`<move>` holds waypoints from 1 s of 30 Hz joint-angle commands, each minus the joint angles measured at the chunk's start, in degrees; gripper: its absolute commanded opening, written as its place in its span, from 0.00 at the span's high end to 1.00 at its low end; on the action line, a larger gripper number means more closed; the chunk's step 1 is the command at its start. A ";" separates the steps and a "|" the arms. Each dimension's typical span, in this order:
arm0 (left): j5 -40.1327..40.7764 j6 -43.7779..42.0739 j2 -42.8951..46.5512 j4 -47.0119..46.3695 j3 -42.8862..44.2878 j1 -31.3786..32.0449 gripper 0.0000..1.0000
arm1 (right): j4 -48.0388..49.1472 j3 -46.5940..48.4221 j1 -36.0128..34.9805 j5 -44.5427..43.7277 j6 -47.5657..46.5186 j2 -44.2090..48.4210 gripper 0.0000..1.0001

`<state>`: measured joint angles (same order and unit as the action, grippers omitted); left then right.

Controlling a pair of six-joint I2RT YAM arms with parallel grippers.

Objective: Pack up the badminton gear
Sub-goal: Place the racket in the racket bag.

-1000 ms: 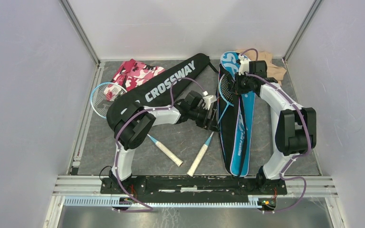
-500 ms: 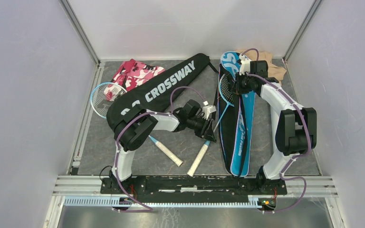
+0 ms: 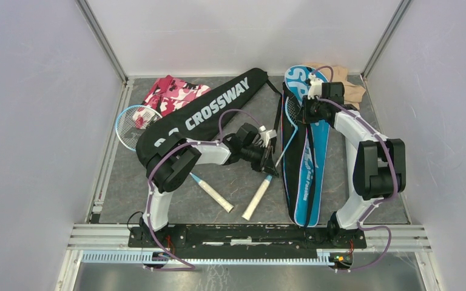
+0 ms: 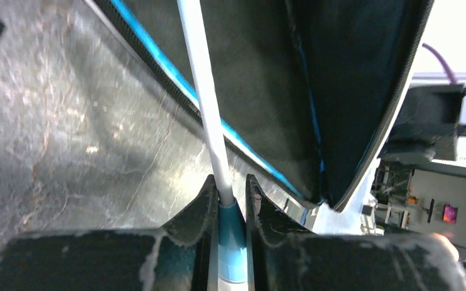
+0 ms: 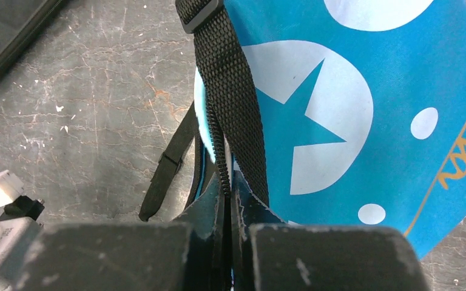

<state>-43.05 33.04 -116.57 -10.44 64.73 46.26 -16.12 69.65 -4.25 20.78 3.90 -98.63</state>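
A racket (image 3: 259, 195) with a white grip lies beside the blue "SPORT" racket cover (image 3: 313, 163). Its thin shaft (image 4: 203, 91) runs up into the cover's dark, open mouth (image 4: 267, 85). My left gripper (image 3: 270, 165) (image 4: 229, 189) is shut on the blue cone (image 4: 231, 224) where shaft meets handle. My right gripper (image 3: 306, 113) (image 5: 227, 182) is shut on the zipper edge of the blue cover (image 5: 340, 91), holding that flap up. A second racket has its head (image 3: 135, 121) at the left and its handle (image 3: 216, 195) near the middle. Between them, the black "CROSSWAY" cover (image 3: 218, 106) and my left arm hide its shaft.
A pink-and-white camouflage cloth (image 3: 173, 94) lies at the back left. At the back right, a beige cloth (image 3: 351, 88) sits behind the blue cover. A black strap (image 5: 230, 79) hangs off the blue cover's edge. Grey walls close in the table on three sides.
My left gripper has come down along the racket and shut on its blue cone. The racket's handle has shifted slightly right. My right gripper has drawn the cover's flap a little to the right.
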 commanded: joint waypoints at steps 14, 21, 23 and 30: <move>6.01 11.63 -10.38 -4.93 26.04 0.32 0.98 | 5.85 -5.20 -0.11 7.45 6.66 5.15 1.00; 5.15 19.61 -15.47 -12.95 29.94 0.39 0.95 | 7.23 -6.21 -0.08 9.62 8.15 4.87 1.00; 4.64 21.16 -16.42 -14.97 30.33 0.41 0.90 | 7.29 -6.13 -0.10 10.02 8.39 4.55 1.00; 1.40 20.66 -19.29 -16.65 33.75 0.74 0.73 | 7.19 -5.19 -0.10 10.42 8.58 3.80 1.00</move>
<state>-41.36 52.27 -135.68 -16.38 92.97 47.88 -4.91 64.31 -3.09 24.32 10.09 -95.50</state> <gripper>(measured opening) 0.212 0.022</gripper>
